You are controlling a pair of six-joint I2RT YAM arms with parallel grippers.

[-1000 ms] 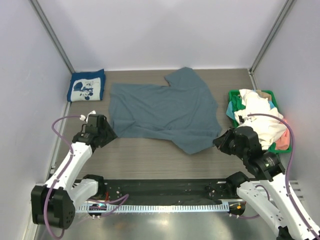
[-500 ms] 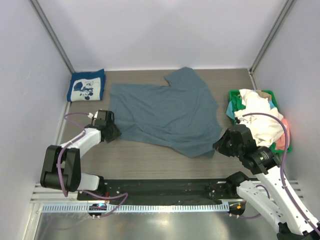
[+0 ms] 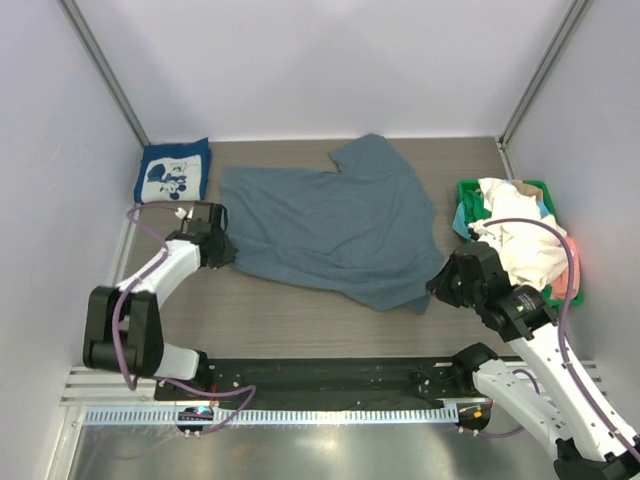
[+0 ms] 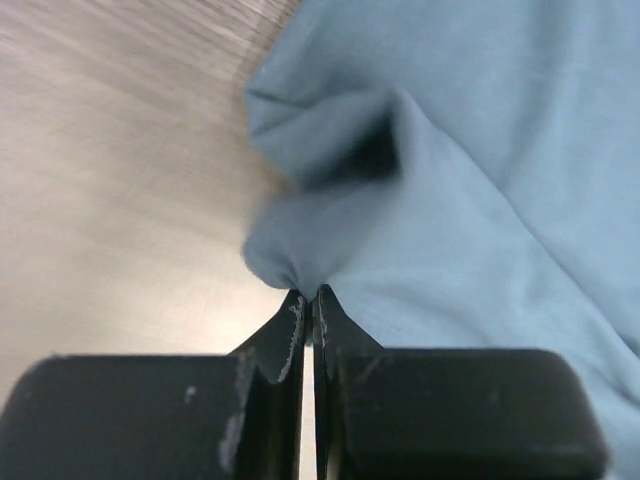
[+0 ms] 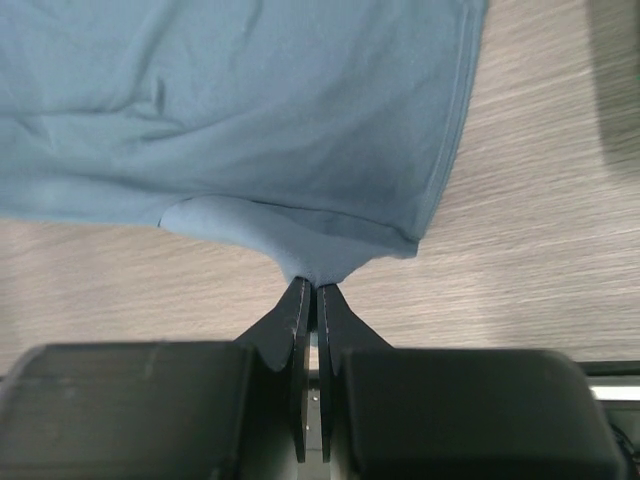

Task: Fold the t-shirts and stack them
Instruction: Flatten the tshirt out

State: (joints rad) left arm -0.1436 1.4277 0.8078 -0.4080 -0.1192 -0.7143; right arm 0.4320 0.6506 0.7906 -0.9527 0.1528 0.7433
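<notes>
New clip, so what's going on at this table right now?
Both arms are working on the slate-blue t-shirt, which lies spread and slightly rumpled on the table. The left claw is shut on the shirt's near-left edge, and the right claw is shut on its near-right corner. No fold has been made yet. A folded navy t-shirt sits at the far left, and a heap of loose clothes waits in the green basket on the right.

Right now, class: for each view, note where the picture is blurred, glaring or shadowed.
Top external: sharp, glare on the metal sheet at the near edge. Left wrist: table smeared and washed pale, shirt soft near the left end effector. Right wrist: shirt crisp, table grain streaked, dark patch top right.
</notes>
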